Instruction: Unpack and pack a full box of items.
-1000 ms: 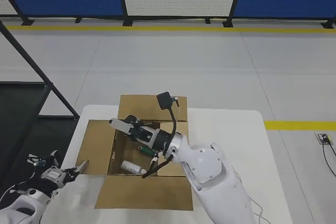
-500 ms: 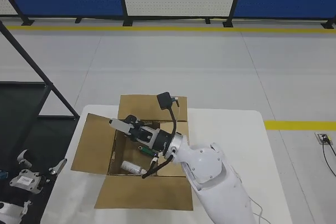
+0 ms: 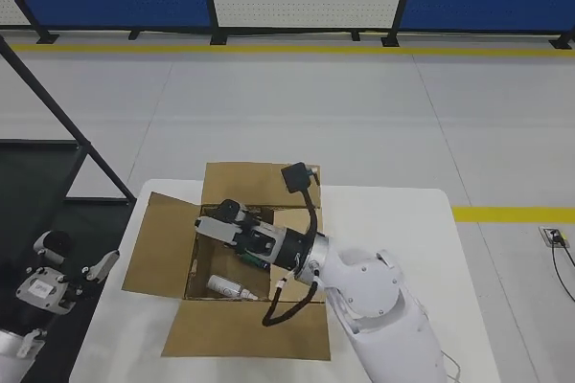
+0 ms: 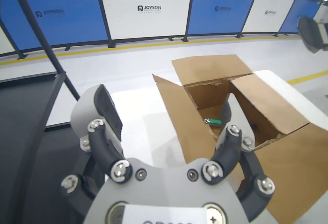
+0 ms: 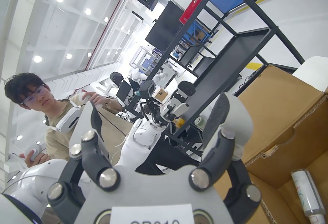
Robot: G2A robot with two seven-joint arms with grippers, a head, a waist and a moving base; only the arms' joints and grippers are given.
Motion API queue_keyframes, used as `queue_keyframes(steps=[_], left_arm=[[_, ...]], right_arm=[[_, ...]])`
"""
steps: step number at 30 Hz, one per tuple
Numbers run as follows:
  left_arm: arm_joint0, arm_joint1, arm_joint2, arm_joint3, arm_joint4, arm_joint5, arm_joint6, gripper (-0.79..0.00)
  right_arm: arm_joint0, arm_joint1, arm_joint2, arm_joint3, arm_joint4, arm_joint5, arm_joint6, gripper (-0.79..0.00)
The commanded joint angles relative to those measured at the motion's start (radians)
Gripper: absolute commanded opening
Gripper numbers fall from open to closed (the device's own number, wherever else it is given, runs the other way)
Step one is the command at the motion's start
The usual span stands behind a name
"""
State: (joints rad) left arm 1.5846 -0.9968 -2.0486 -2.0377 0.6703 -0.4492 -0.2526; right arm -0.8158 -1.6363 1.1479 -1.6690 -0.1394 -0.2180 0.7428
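An open cardboard box (image 3: 249,182) stands on the white table (image 3: 402,239) with its flaps spread. Inside it lie a white bottle (image 3: 228,285) and a green item (image 3: 254,257), partly under the arm. My right gripper (image 3: 211,222) is above the box near its left wall, open and holding nothing. Its wrist view shows the box wall (image 5: 276,107) and the bottle (image 5: 306,189) beside it. My left gripper (image 3: 79,253) hangs open beyond the table's left edge, apart from the box's raised left flap (image 4: 184,117). The green item (image 4: 212,121) shows past it.
A black metal frame (image 3: 38,124) and a dark platform (image 3: 19,191) stand left of the table, close to the left arm. The table's right half (image 3: 412,287) offers free room. The near flap (image 3: 244,330) lies flat.
The left gripper pulled away from the box's left flap, out past the table edge, and the flap rose from flat to tilted. The right gripper shifted slightly above the box.
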Motion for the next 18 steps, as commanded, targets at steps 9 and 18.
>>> queue_keyframes(steps=[9,18], left_arm=[[-0.292,0.052,0.146,-0.054,-0.380,0.069,-0.570,0.000],[-0.556,0.061,0.432,0.042,-0.385,0.295,-0.779,0.000]], right_arm=[[-0.277,0.054,0.215,-0.293,0.080,-0.115,0.071,0.000],[-0.560,0.087,0.390,-0.454,0.118,-0.205,0.018,0.000]])
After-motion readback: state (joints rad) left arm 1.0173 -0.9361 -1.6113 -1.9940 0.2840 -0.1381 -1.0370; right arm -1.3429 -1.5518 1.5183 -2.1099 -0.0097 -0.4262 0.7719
